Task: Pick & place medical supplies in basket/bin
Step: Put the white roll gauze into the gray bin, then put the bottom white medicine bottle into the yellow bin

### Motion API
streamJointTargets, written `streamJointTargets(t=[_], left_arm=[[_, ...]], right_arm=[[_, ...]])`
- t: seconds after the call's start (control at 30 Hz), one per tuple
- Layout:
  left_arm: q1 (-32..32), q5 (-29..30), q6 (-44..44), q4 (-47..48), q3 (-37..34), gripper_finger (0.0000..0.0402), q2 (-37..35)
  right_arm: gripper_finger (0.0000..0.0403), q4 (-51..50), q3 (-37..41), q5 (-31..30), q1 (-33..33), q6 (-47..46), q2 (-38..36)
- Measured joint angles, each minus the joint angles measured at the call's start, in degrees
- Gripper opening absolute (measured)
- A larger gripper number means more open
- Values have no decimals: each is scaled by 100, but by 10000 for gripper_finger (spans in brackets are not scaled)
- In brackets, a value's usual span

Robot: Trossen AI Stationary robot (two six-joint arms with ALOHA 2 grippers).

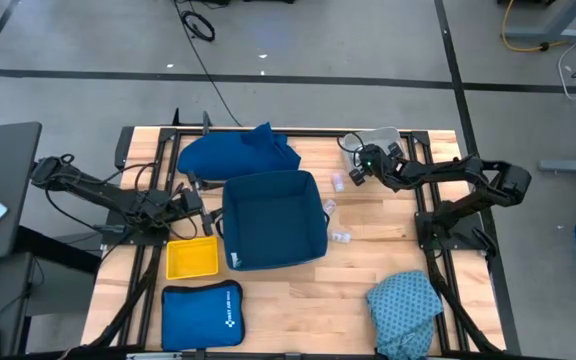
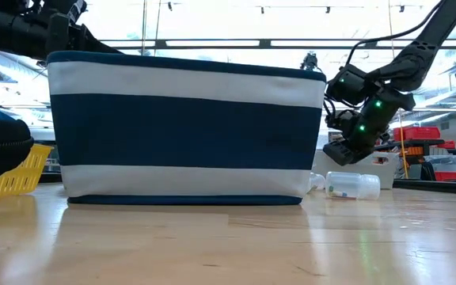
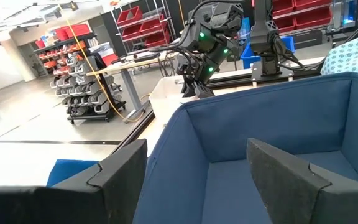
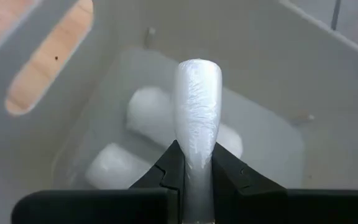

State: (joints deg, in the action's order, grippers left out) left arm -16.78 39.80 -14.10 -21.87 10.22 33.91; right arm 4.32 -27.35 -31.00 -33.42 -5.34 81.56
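Tabletop overhead hides what right gripper [image 4: 194, 163] pinches: seemingly a white roll [image 4: 197, 106].

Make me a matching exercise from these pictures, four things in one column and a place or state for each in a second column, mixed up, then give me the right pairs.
Things:
1. right gripper
2. left gripper
3. teal speckled cloth
4. yellow tray

Places or states:
A. lies at the table's near right corner
B. shut on a white roll, above a clear bin holding more rolls
C. sits between the blue basket and the blue zip pouch
D. open, at the basket's left side

Pairs: 1-B, 2-D, 3-A, 4-C
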Motion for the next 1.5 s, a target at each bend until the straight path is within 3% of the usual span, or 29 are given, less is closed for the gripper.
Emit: streamJointTargets(t=[0.43,1.1,1.5], left_arm=[[-2,1,16,2,0,280,0],[-2,1,121,76,0,280,0],[-2,1,123,72,0,280,0]], right_arm=[[55,54,-10,-8,1,0,0],[205,313,-7,-5,25,120,0],[217,927,-1,-4,130,441,-8]])
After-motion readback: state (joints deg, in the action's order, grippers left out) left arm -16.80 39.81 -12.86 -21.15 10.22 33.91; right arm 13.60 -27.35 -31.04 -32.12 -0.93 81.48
